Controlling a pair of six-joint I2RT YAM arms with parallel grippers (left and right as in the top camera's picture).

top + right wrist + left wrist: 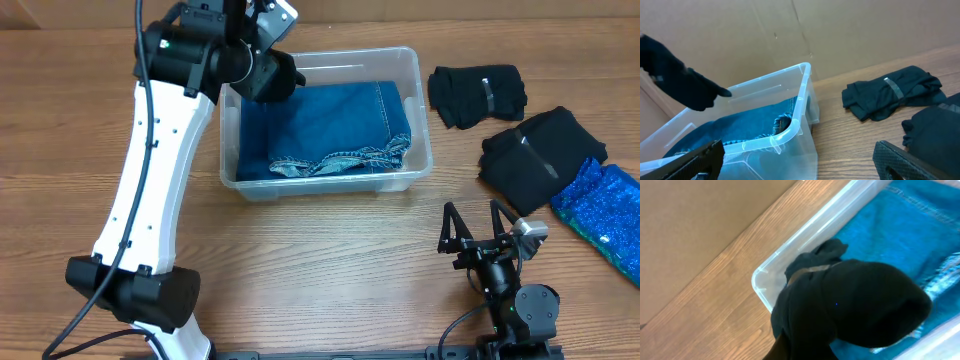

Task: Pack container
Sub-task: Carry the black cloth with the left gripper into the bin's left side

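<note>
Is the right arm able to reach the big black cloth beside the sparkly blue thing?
Probably yes. The right gripper waits with jaws open, the black cloth lies just ahead on the table, and nothing stands between them. The left gripper holds another garment over the container.

The container (pixel 350 53) is clear, the denim (pixel 330 120) blue, the garments (pixel 477 95) black, the fabric (pixel 600 205) glittery blue, the table (pixel 300 270) brown wood-grain.
</note>
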